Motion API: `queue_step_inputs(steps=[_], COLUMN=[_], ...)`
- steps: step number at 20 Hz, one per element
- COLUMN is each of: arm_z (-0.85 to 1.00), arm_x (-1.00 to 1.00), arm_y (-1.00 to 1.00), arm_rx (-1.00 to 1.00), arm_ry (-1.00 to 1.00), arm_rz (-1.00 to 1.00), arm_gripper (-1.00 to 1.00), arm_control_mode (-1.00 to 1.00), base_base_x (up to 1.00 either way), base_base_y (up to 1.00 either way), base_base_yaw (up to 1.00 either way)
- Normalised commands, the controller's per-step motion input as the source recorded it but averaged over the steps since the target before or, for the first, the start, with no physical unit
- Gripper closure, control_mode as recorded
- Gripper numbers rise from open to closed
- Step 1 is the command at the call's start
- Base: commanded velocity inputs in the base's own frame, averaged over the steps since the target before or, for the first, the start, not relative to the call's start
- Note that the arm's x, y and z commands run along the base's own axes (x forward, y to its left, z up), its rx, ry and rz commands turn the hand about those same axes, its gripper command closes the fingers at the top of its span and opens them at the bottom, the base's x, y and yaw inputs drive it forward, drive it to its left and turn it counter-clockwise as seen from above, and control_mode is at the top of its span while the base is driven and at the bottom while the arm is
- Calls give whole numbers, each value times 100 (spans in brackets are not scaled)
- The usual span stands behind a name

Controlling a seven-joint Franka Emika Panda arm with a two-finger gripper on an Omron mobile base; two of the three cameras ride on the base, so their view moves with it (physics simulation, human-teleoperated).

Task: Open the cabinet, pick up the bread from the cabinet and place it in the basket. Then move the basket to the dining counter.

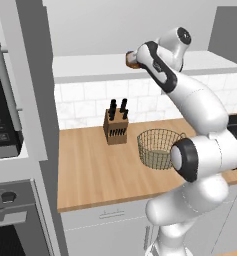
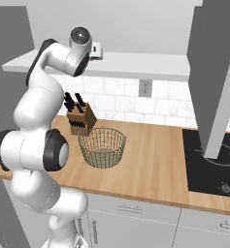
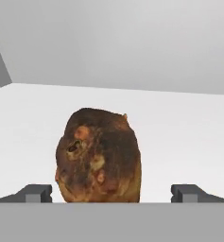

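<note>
Gripper [image 3: 111, 193] jaws stand wide apart, one fingertip [image 3: 35, 193] on each side of the bread [image 3: 100, 158], gripping nothing yet as far as I can judge. That bread sits on the white cabinet shelf [image 3: 179, 127], near its front edge where my hand reaches in. I'd push slightly deeper so the pads meet the bun's widest part, then close gently and lift straight off before retreating. My wire basket [image 1: 160, 148] waits on the wooden counter [image 1: 90, 170] beside the knife block [image 1: 115, 127].
</note>
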Motion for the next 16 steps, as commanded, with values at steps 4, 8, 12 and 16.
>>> queue_step_inputs(steps=[4, 8, 12, 16], arm_z=[-5, -5, -7, -11], arm_x=[22, 20, 13, 16], arm_y=[3, 9, 9, 11], arm_rx=[0, 0, 0, 0], arm_ry=[0, 0, 0, 0], arm_rz=[0, 0, 0, 0], arm_gripper=[-100, -100, -100, 100], arm_control_mode=[-100, -100, -100, -100], base_base_x=[0, 0, 0, 0], base_base_y=[0, 0, 0, 0], base_base_yaw=[0, 0, 0, 0])
